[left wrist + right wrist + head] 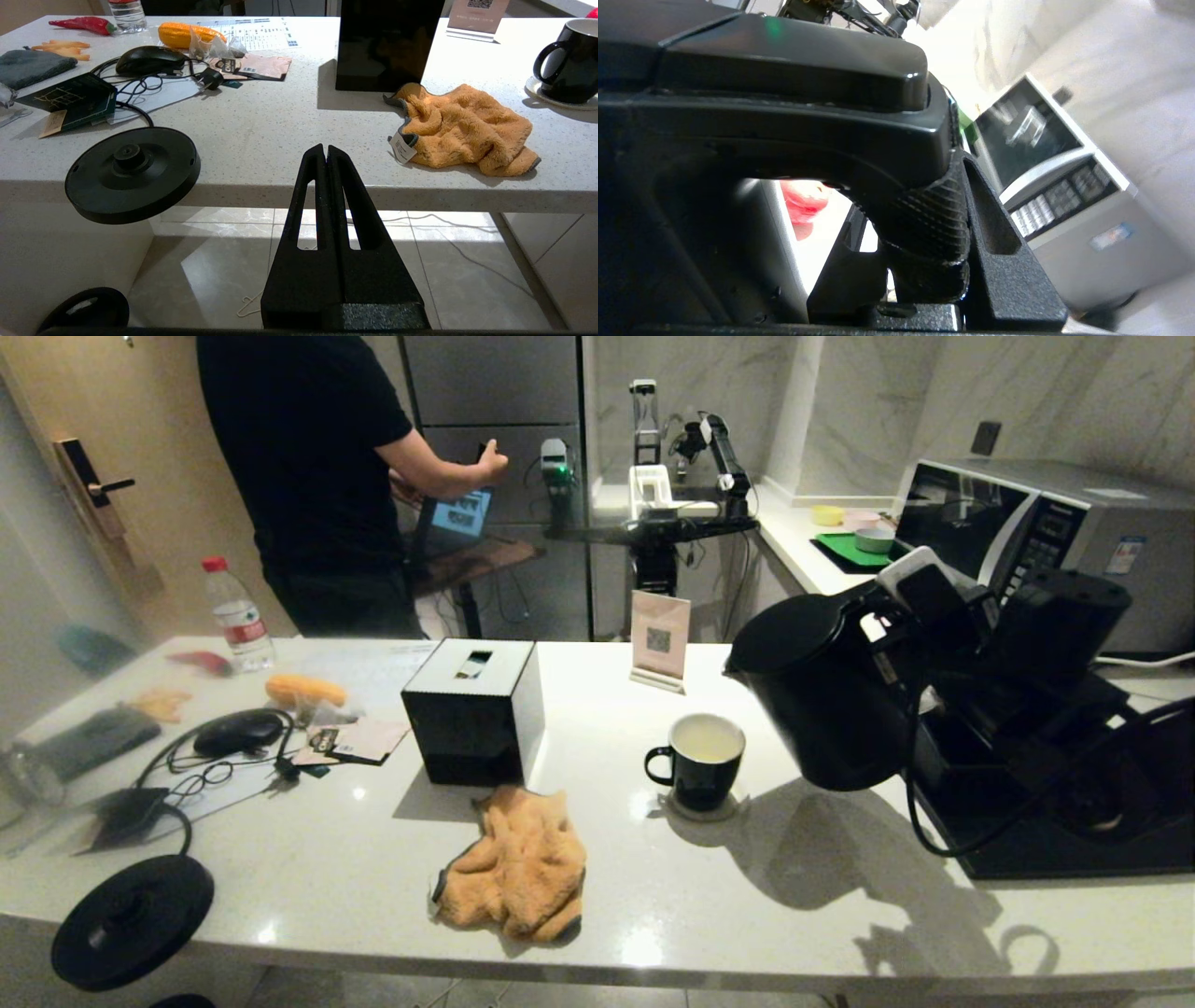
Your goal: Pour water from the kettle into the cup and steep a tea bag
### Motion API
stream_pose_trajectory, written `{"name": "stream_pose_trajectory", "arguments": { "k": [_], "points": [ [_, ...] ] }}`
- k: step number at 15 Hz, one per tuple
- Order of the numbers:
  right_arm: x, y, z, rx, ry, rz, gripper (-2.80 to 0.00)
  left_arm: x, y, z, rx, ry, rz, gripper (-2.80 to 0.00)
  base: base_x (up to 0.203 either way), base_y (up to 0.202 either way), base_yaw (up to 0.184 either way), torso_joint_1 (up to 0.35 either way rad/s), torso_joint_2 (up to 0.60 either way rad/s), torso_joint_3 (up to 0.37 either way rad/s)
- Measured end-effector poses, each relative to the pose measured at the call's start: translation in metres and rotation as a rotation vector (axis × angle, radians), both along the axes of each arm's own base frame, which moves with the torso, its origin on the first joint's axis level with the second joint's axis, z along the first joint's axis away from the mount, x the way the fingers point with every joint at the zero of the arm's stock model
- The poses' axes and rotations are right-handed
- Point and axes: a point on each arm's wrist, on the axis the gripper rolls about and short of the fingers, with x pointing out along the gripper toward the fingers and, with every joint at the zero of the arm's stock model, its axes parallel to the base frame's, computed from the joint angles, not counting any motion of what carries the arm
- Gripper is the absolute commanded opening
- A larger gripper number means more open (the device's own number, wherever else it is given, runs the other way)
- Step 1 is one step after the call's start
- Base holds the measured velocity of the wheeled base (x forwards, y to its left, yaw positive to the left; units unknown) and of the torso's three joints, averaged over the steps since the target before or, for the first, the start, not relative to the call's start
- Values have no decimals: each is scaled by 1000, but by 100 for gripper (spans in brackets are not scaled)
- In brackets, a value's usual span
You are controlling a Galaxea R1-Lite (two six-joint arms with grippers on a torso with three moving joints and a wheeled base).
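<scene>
The right gripper point(924, 261) clamps the kettle point(826, 695) by its handle point(924, 224), lifted beside the mug point(698, 761), its spout toward the mug for pouring. The left gripper point(325, 154) is parked clenched and empty higher than the counter point(280, 130) top.

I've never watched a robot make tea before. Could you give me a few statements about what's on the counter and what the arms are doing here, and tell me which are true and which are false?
1. The right tool is shut on the kettle's handle, holding the kettle in the air. True.
2. The kettle sits on its round black base. False: the base lies bare at the counter's near left edge, far from the kettle.
3. The cup stands on a coaster, handle towards the tissue box. True.
4. The orange cloth covers the cup. False: it lies flat on the counter, apart from the cup.
5. The left tool holds the tea bag. False: it is shut on nothing, higher than the counter top.
</scene>
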Motion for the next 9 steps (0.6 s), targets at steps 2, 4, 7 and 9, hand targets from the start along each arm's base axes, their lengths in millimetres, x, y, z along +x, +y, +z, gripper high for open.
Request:
{"name": "stream_pose_trajectory", "arguments": {
  "k": [2,4,7,9],
  "points": [
    [-2,-4,2,65,-6,-4,-280,0,0,0,0,0,0,-280,0,0,0,0,0,0],
    [-4,-12,5,123,-17,-16,-280,0,0,0,0,0,0,-280,0,0,0,0,0,0],
    [-8,-26,15,207,-53,-38,-280,0,0,0,0,0,0,-280,0,0,0,0,0,0],
    [-10,-36,23,281,-86,-52,-280,0,0,0,0,0,0,-280,0,0,0,0,0,0]
  ]
}}
